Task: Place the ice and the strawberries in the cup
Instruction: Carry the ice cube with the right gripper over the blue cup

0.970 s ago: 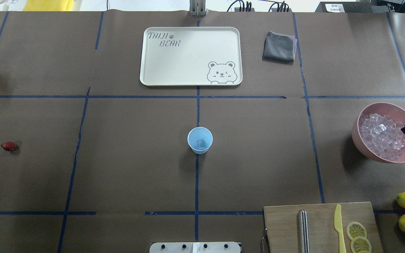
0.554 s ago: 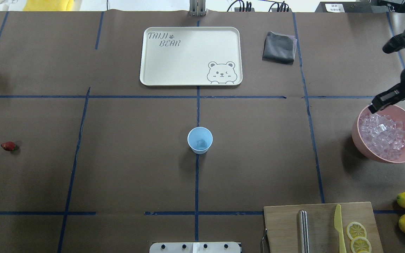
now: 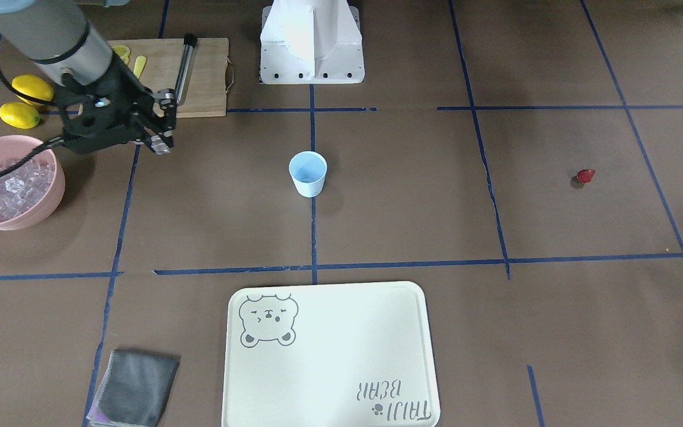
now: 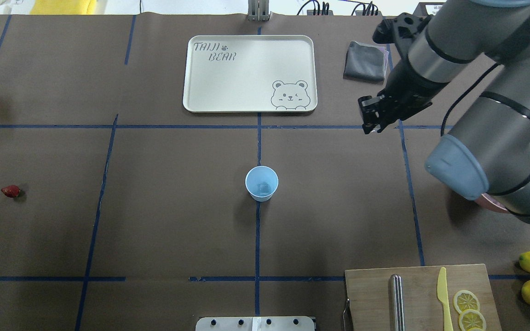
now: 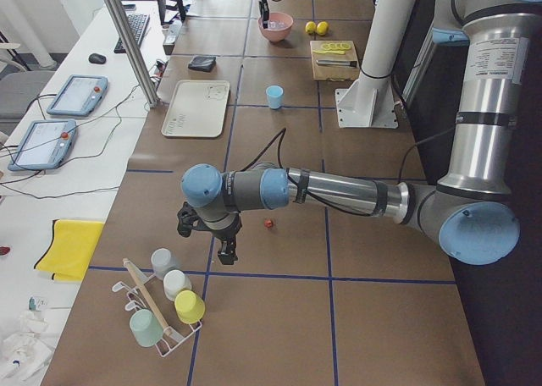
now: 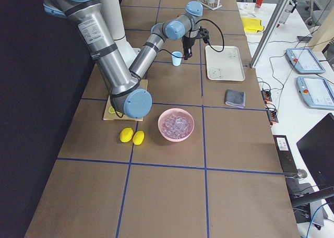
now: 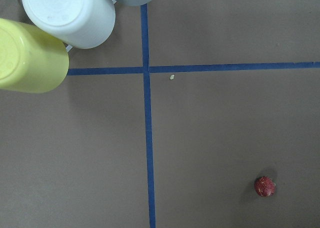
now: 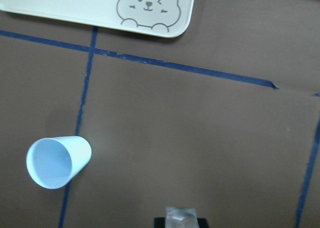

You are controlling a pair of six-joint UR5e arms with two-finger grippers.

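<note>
Entry, ice transfer in progress; my right gripper (image 4: pixel 370 125) is narrow, pinched on one ice cube (image 8: pixel 181 215). In the wrist view the cube is a small, clear, glassy block between the dark finger ends; in the front view it is only a bright glint.

Position: the gripper hangs over the bare table (image 4: pixel 154 220), between the pink bowl (image 3: pixel 56 191) and the cup (image 4: pixel 262 183), not yet above the cup; the cup sits off to one side in my wrist view. Judgement: this is the carry phase. The cube must be centred over the rim before I let go; the mouth is small, and a hard, slick cube would likely bounce off the edge.

The cup is pale blue plastic, tapered, smooth-walled and upright on the centre tape line (image 4: pixel 257 230); it is probably set mid-table so either arm can reach it. There is a faint glassy shape at its bottom, possibly ice; I cannot confirm.

The ice (image 6: pixel 176 125) is heaped translucent cubes in the rounded bowl on my right; hence the right arm's job.

The strawberry (image 7: pixel 264 186) is small, red, dimpled and roundish; it lies alone on the matte brown table far to my left, well apart from the cup.

My left gripper (image 5: pixel 223 250) hangs near the strawberry, its camera looking straight down; the fingers are out of that view, but it is wide open. Judgement: it is placed for the strawberry pick.
</note>
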